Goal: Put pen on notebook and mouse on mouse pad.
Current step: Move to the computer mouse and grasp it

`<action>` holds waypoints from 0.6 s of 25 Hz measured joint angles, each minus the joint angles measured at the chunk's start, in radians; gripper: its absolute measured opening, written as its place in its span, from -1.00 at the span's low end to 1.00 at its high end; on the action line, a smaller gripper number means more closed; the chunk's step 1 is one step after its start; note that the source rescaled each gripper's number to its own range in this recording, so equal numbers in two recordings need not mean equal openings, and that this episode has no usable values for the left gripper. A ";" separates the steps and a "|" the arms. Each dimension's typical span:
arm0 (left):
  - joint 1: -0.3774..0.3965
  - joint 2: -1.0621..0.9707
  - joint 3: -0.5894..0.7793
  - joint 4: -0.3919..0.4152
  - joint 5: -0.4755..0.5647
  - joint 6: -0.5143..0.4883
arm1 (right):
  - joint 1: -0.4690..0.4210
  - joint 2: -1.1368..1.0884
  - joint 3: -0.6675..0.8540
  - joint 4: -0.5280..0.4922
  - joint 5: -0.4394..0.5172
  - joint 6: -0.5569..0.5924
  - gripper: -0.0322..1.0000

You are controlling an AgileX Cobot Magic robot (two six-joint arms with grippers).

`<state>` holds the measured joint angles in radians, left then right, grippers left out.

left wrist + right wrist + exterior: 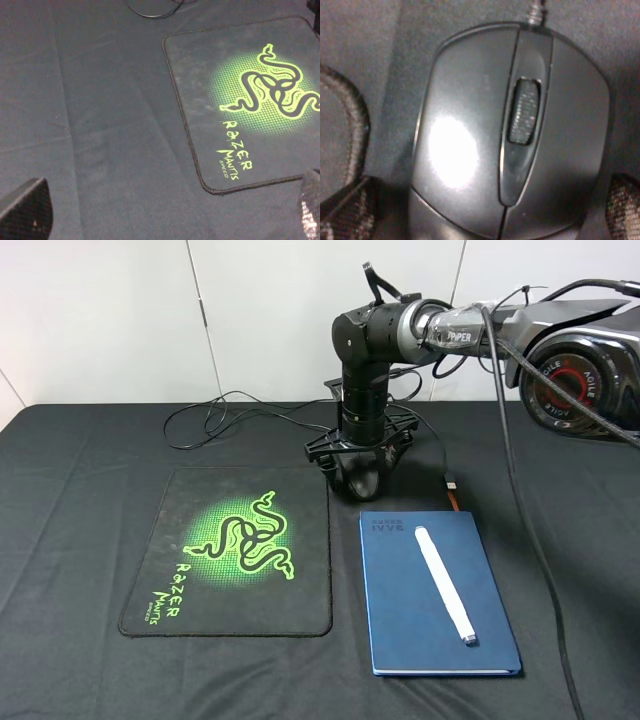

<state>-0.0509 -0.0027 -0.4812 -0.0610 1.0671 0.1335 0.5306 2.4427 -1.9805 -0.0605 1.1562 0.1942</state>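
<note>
Nearest, at 5 o'clock, the notebook (pixel 400 620) lies flat with the pen (pixel 445 585) on top, so that job looks done. At 7 o'clock the mouse pad (pixel 200 520) has nothing on it. Just past the notebook's 12 o'clock edge, the right pincer (pixel 360 475) reaches down to the black cloth (pixel 80 540).

From the left wrist, the left pincer (pixel 165 215) hangs wide and loose beside the pad, gripping nothing.

From the right wrist, the mouse (pixel 470 125) sits between the spread fingers (pixel 345 220), which do not seem to squeeze it yet. Moving it onto the pad is what is left.
</note>
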 joint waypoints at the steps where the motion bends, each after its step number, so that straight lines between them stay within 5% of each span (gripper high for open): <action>1: 0.000 0.000 0.000 0.000 0.000 0.000 | 0.000 0.000 0.000 0.000 0.000 0.000 0.61; 3: 0.000 0.000 0.000 0.000 0.000 0.000 | 0.000 0.000 0.000 0.000 0.001 0.000 0.20; 4: 0.000 0.000 0.000 0.000 0.000 0.000 | 0.000 0.000 0.000 0.000 0.001 0.000 0.15; 15: 0.000 0.000 0.000 0.000 0.000 0.000 | 0.000 0.000 0.000 -0.001 0.011 0.000 0.15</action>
<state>-0.0509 -0.0027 -0.4812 -0.0610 1.0671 0.1335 0.5306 2.4427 -1.9805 -0.0615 1.1673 0.1942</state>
